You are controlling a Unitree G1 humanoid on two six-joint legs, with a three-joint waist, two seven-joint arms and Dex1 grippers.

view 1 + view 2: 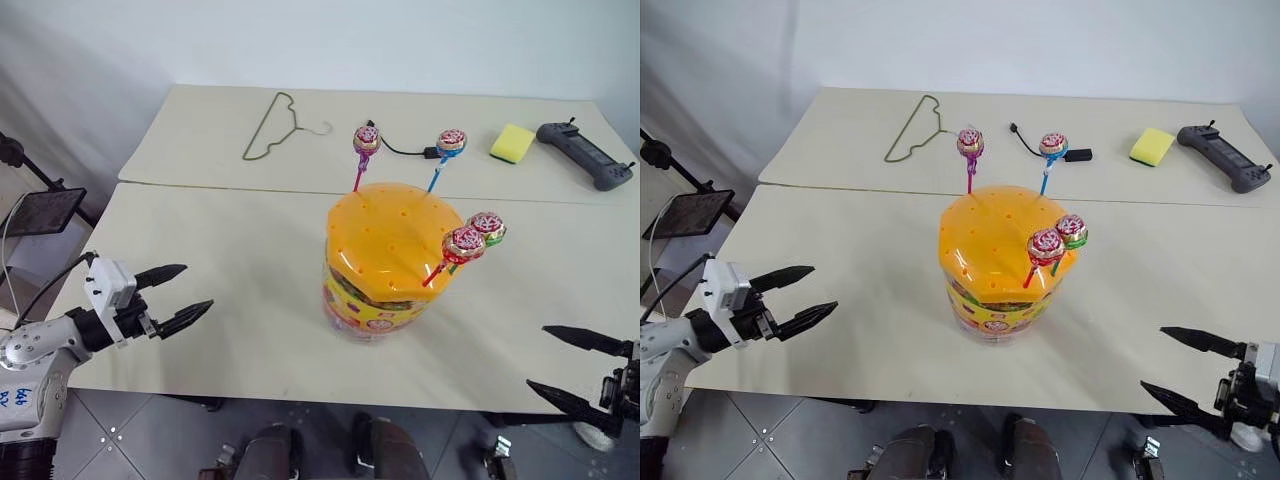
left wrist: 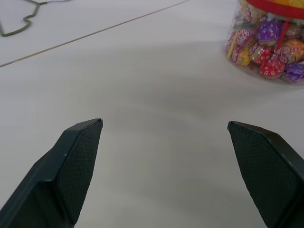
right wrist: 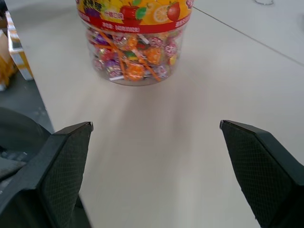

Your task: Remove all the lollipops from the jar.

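Standing upright: jar (image 1: pixel 385 262) | four lollipops (image 1: pixel 464 244) sticks angled up | both pincers apart, empty

We saw even, soft, bright lighting over table (image 1: pixel 250 300). We noted small glints on orange lid (image 1: pixel 385 240) of jar (image 1: pixel 372 310) and faint soft shadow at its base. We found head views sharp, only slightly bowed at edges. In wrist views we saw near fingers (image 2: pixel 71 171) soft, jar (image 3: pixel 135 57) slightly blurred.
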